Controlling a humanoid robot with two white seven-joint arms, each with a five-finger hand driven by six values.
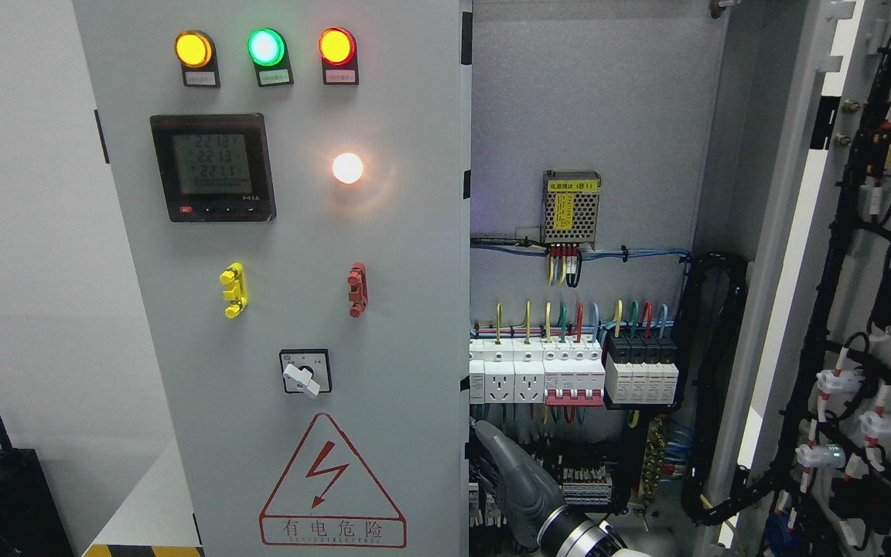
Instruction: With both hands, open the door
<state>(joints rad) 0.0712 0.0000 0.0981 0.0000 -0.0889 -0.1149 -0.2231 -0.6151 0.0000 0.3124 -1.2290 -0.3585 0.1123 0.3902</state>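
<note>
A: Where is the hand?

B: The right hand (511, 483) comes up from the bottom edge, right of the middle. Its grey back faces the camera, low in the cabinet's opening. It lies right against the free edge of the left door (384, 348).

A: Has it got hold of that edge?

B: I cannot tell. The side toward the door is dark and partly hidden, so neither its grip nor how far it is open can be made out.

A: And the doors?

B: The left door stands shut, or nearly so. The right door (840, 325) is swung wide open at the picture's right, showing its inner face with black cable bundles and white connectors.

A: What is just above the hand?

B: A row of white sockets (503, 383), then breakers with red levers (573, 387), then black-topped modules (641, 371), with coloured wires rising from them. Higher on the back panel sits a perforated power supply (571, 207) with a yellow label.

A: And on the left door?

B: A red warning triangle (332, 483) at the bottom, with a rotary selector switch (305, 373) above it. Then a yellow clip (233, 290) and a red clip (357, 289), a digital meter (212, 168) and a lit white lamp (347, 168). Along the top are an amber lamp (193, 49), a green lamp (266, 46) and a red lamp (336, 46).
</note>
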